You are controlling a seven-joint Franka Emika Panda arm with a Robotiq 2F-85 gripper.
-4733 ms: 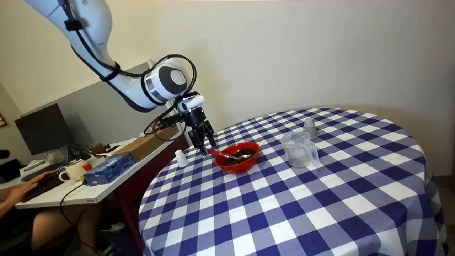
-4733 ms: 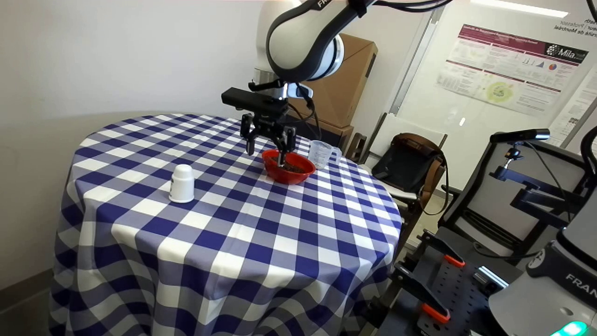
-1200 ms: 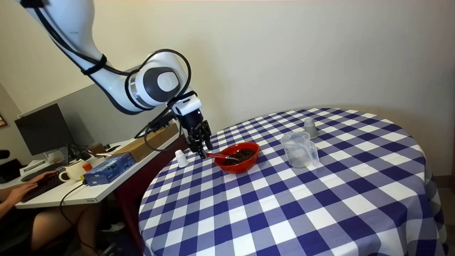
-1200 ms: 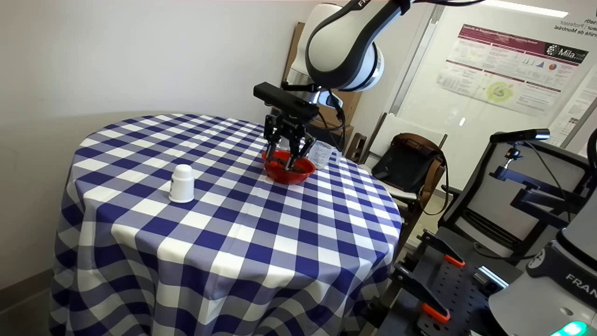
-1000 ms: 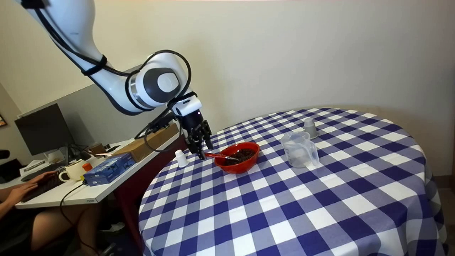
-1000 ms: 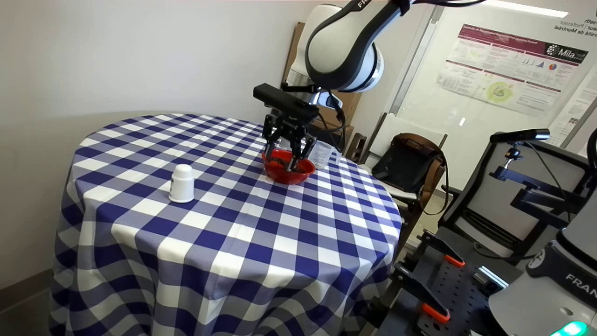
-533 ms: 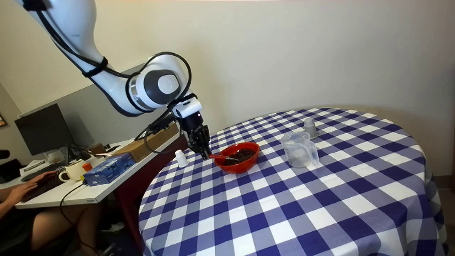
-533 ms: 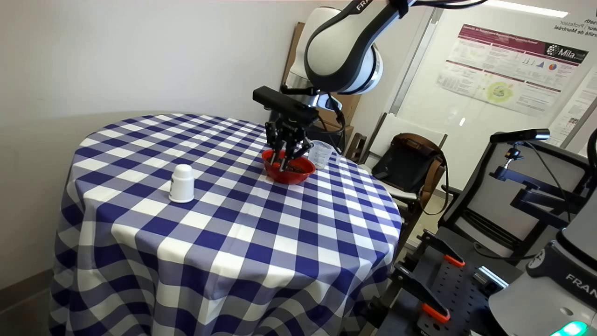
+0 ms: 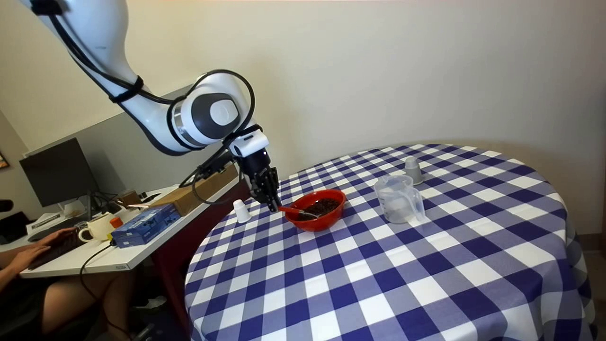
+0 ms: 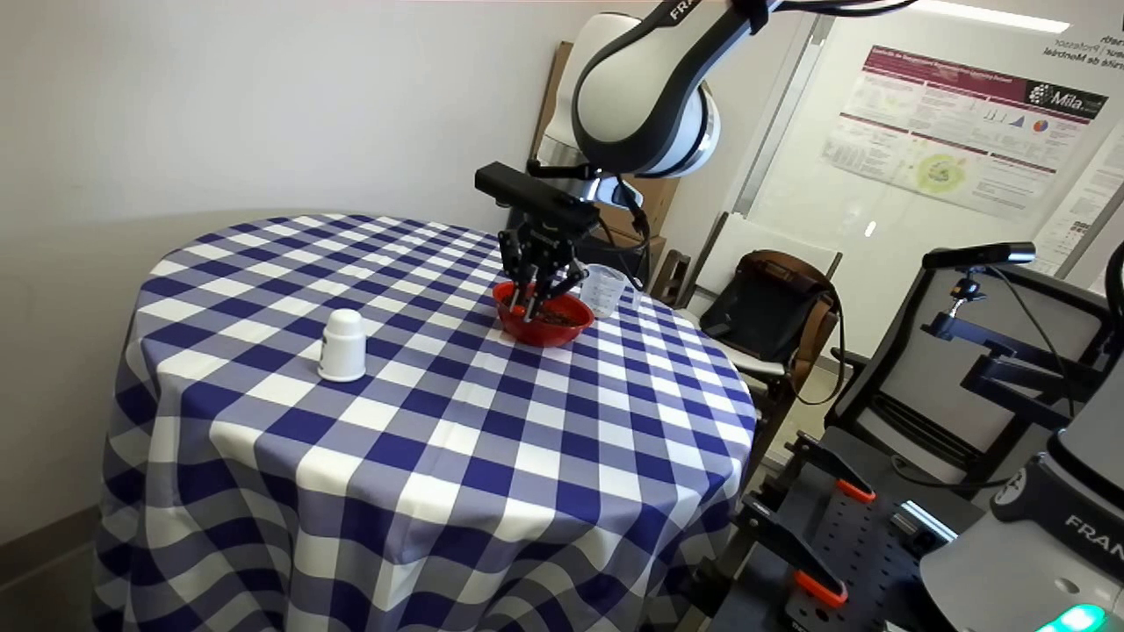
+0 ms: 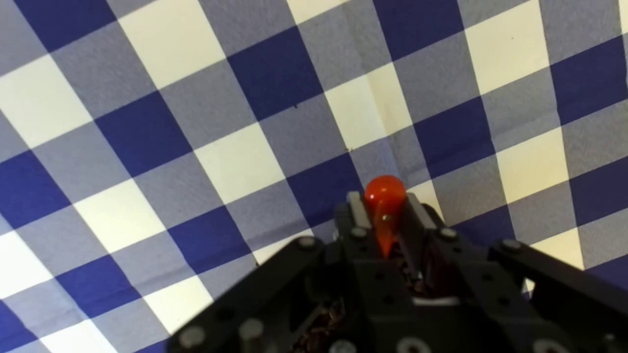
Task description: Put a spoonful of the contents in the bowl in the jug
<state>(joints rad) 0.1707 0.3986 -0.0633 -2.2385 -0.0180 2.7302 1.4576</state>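
The red bowl (image 9: 318, 224) holds dark brown bits (image 9: 326, 206) and stands on the table in both exterior views. A spoon with a red handle (image 9: 289, 210) leans over its rim, its metal end down in the bits. My gripper (image 9: 276, 208) is at the bowl's edge, shut on that handle. In the wrist view the handle's rounded end (image 11: 385, 191) sits between the two pads of my gripper (image 11: 386, 203); the bowl is mostly hidden behind the fingers there. The clear jug (image 9: 396, 203), with a handle and markings, stands upright apart from the bowl.
A white cup (image 10: 342, 347) stands upside down on the checked tablecloth (image 9: 360, 270), and another pale cup (image 9: 413, 171) is just behind the jug. A desk with a blue box (image 9: 146, 226) and a seated person's hands (image 9: 45, 246) lie beside the table.
The fingers have come together on the spoon's handle, and the arm has sunk slightly. Compared with several seconds ago, the spoon's metal end lies deeper in the bits. Bowl and jug have stayed put.
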